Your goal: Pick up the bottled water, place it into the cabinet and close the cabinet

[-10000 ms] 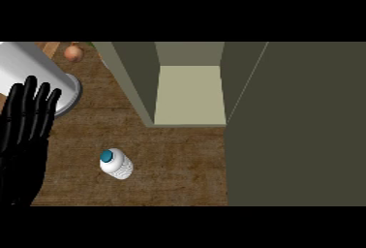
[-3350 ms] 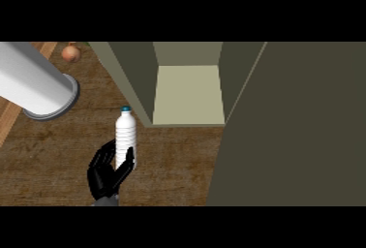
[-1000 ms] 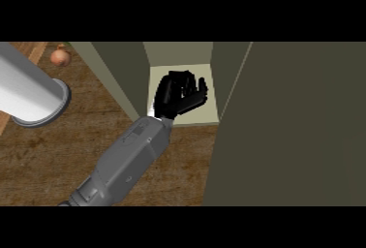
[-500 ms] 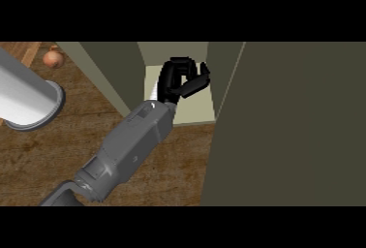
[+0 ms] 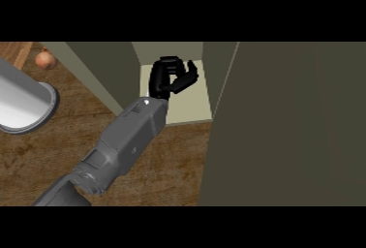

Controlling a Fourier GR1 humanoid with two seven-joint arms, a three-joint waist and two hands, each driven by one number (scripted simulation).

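No writing, label, brand, number or sign can be read anywhere; the olive-green cabinet [image 5: 100, 68], the brown wood-grain desk [image 5: 44, 156] and the shiny grey metal cylinder [image 5: 22, 102] all show plain, unmarked surfaces
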